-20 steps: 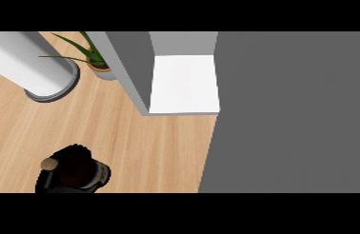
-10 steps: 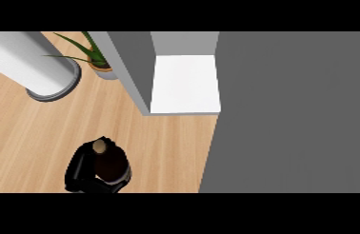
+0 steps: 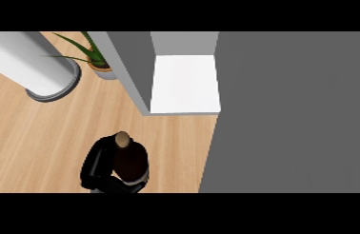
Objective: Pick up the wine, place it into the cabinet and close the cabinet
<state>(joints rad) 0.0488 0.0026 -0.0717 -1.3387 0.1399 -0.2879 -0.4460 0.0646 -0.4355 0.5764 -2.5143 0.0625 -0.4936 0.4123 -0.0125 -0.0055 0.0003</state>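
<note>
The wine bottle (image 3: 131, 160) is dark with a tan cork top and stands over the wooden counter at the lower left. My left hand (image 3: 95, 164) is shut on it, black fingers curled round its left side and base, hiding the lower body. The cabinet (image 3: 134, 71) stands open just beyond and to the right of the bottle, and its white shelf floor (image 3: 184, 83) is bare. The grey cabinet door (image 3: 288, 114) fills the right side. My right hand shows nowhere.
A tall white cylinder (image 3: 41, 69) stands on the counter at the far left. A small potted plant (image 3: 98, 66) with long green leaves sits between it and the cabinet's left wall. Bare wood (image 3: 49, 133) lies in front of both.
My left hand has carried the wine bottle to the right and slightly away from me, closer to the open cabinet. Nothing else has moved.
</note>
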